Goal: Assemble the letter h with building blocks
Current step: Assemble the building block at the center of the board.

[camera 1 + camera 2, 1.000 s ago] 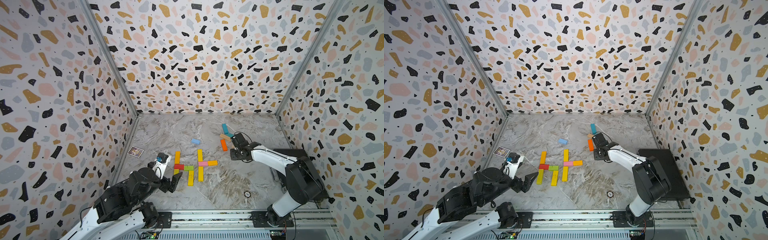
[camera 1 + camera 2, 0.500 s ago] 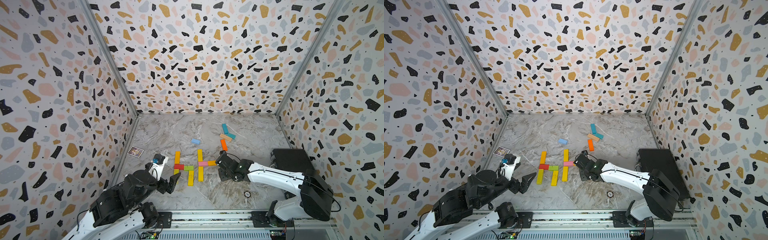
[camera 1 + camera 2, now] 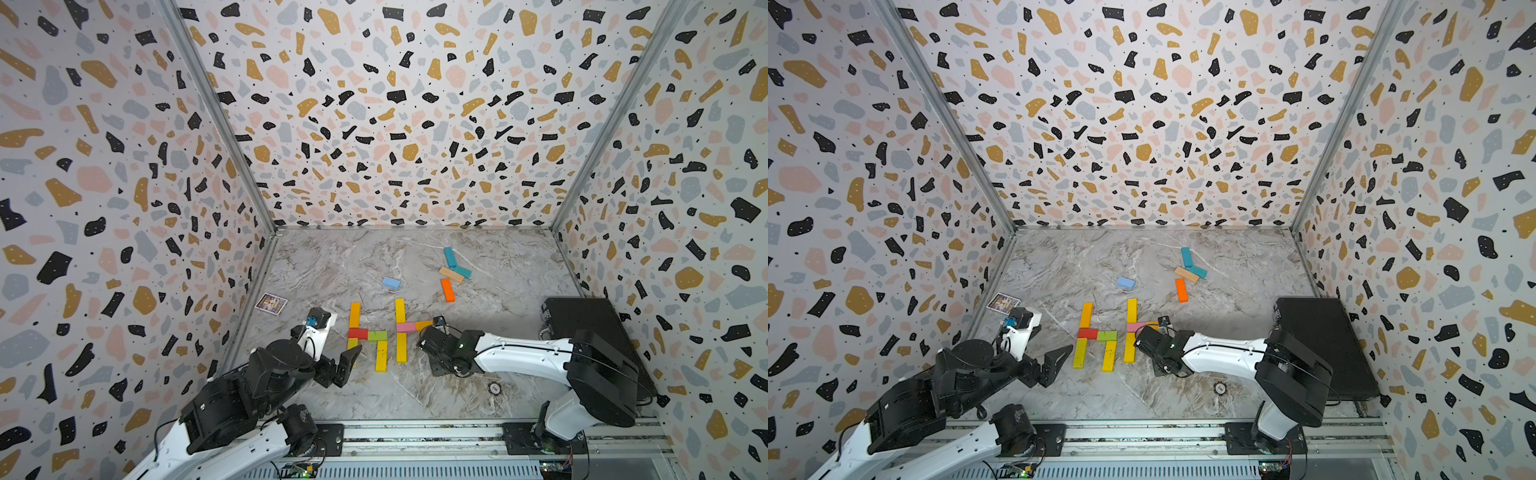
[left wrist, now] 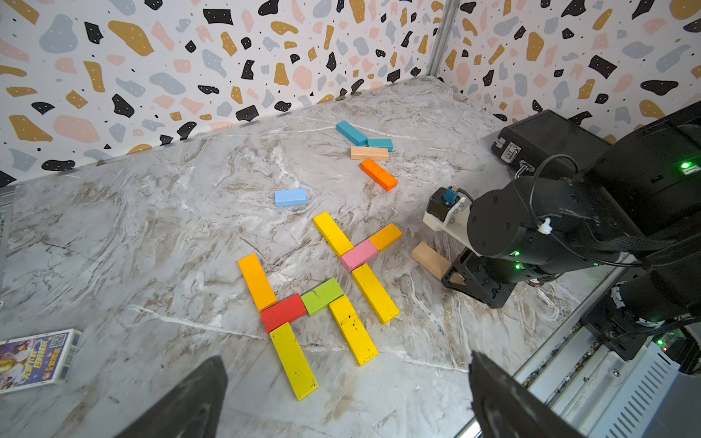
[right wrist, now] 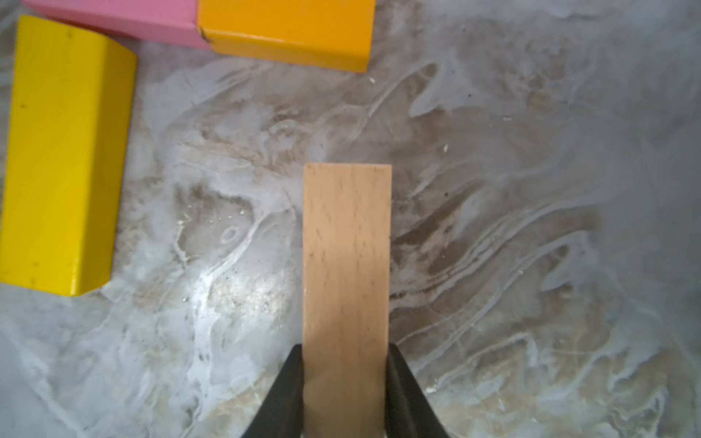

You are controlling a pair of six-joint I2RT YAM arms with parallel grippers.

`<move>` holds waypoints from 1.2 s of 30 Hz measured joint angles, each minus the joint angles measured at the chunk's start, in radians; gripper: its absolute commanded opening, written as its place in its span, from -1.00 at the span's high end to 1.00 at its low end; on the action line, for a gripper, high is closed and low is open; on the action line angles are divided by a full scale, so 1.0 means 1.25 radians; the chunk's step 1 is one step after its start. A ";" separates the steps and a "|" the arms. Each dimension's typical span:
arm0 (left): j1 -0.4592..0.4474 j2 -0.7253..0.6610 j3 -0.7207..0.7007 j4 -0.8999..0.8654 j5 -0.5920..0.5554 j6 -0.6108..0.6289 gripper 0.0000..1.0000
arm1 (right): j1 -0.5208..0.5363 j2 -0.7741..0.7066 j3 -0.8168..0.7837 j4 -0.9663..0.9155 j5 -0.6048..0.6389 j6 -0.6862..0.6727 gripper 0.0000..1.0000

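My right hand (image 5: 346,356) is closed on one end of the tan block (image 5: 347,246), low over the worktop (image 5: 531,227); contact with the surface cannot be determined. The block lies near the amber block (image 5: 288,30) adjoining the pink block (image 5: 113,15). My left hand (image 4: 345,366) is fully open and empty, near the yellow bar (image 4: 294,360).

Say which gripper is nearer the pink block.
Right. The right gripper, shut on a tan block, is just past the orange block touching the pink block; the open left gripper is beyond the red block.
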 measured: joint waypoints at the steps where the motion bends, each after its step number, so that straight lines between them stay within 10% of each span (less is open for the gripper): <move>1: 0.000 0.000 0.000 0.000 0.000 0.000 -0.97 | 0.000 0.002 0.000 0.000 0.001 0.006 0.69; 36: 0.001 0.003 0.000 0.000 0.000 0.000 -0.98 | -0.023 0.103 0.096 0.001 0.014 0.036 0.63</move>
